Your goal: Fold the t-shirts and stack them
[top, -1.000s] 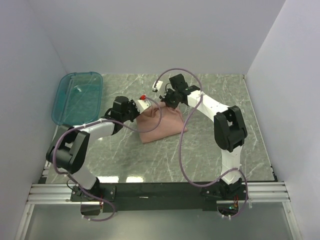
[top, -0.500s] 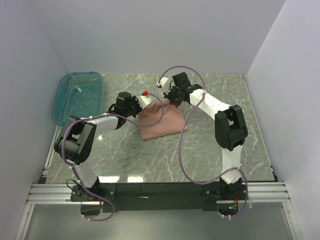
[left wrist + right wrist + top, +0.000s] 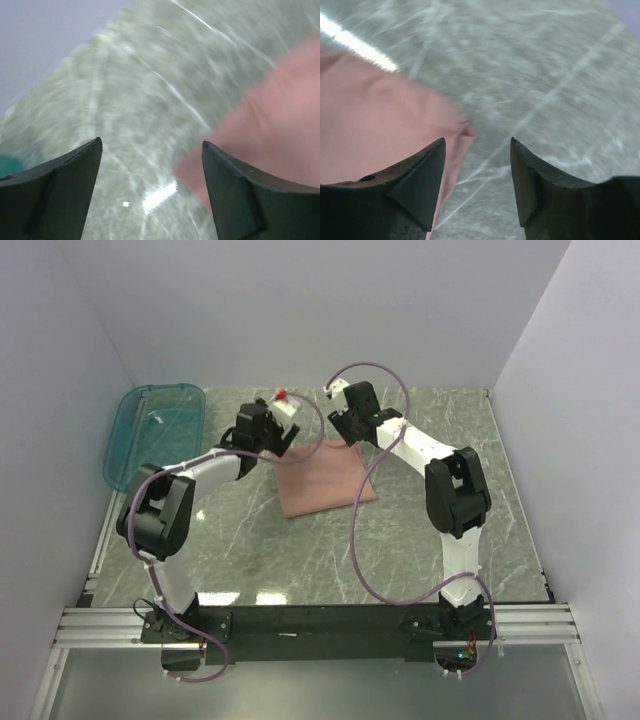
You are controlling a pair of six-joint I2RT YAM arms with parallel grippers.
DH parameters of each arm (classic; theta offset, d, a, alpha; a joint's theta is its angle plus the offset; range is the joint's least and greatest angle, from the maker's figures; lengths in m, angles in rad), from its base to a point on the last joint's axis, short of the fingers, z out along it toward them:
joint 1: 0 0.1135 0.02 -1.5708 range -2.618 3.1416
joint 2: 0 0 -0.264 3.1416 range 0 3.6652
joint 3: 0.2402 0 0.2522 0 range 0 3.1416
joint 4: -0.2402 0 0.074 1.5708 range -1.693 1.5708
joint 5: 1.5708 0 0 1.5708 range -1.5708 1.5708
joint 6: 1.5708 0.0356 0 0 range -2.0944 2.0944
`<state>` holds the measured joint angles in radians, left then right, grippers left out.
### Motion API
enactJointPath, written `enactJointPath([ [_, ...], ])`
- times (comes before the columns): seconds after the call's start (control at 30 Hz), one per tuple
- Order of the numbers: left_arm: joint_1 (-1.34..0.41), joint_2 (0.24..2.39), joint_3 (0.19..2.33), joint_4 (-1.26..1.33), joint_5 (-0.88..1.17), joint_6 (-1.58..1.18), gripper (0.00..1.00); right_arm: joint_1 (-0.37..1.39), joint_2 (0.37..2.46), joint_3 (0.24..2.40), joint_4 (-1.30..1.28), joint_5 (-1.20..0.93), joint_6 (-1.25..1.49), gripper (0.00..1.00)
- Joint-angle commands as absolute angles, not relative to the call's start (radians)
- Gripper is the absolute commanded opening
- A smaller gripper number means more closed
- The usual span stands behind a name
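The salmon-pink t-shirt [image 3: 325,482] lies flat as a folded rectangle in the middle of the marble table [image 3: 430,530]. My left gripper [image 3: 281,440] hovers over its far left corner, my right gripper [image 3: 346,431] over its far edge. In the left wrist view my left gripper [image 3: 151,142] is open with table and a corner of the t-shirt between its fingers, and the rest of the t-shirt [image 3: 280,125] lies off to the right. In the right wrist view my right gripper [image 3: 477,141] is open too, with a corner of the t-shirt [image 3: 380,125] beside and under its left finger. The print is hidden.
A teal translucent bin [image 3: 155,430] lies at the table's far left; a speck of it [image 3: 7,163] shows at the left edge of the left wrist view. White walls close in the back and both sides.
Both grippers opened and let go of the t-shirt's far edge. The raised cloth has dropped flat on the table. Both arms moved toward the back.
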<state>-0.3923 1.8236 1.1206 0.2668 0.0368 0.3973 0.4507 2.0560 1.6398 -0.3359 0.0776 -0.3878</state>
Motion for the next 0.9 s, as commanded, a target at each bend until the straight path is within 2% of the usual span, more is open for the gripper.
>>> enactJointPath([
  [0.0,-0.367,1.758,1.241,0.232,-0.19,0.144,0.87,0.437,2.036,1.681,-0.219,0.316,-0.258,0.63],
  [0.1,-0.35,1.634,1.262,0.125,-0.193,0.045,0.9,0.413,2.0,1.672,-0.254,0.235,-0.253,0.64],
  [0.23,-0.337,1.5,1.236,0.003,-0.046,-0.076,0.9,0.354,1.947,1.626,-0.445,-0.363,-0.34,0.63],
  [0.27,-0.336,1.476,1.204,-0.023,-0.023,-0.098,0.89,0.345,1.941,1.611,-0.442,-0.409,-0.322,0.63],
  [0.47,-0.336,1.296,1.008,-0.069,0.146,-0.195,0.87,0.345,2.074,1.727,-0.495,-0.358,-0.288,0.61],
  [0.6,-0.336,1.2,0.888,-0.087,0.201,-0.203,0.85,0.33,2.16,1.804,-0.549,-0.35,-0.298,0.45],
  [0.67,-0.336,1.174,0.812,-0.069,0.244,-0.207,0.85,0.327,2.183,1.806,-0.546,-0.367,-0.293,0.42],
  [0.8,-0.336,1.14,0.778,-0.089,0.276,-0.204,0.84,0.328,2.224,1.888,-0.609,-0.391,-0.311,0.25],
  [0.87,-0.336,1.132,0.773,-0.097,0.279,-0.19,0.84,0.333,2.261,1.968,-0.658,-0.406,-0.336,0.22],
])
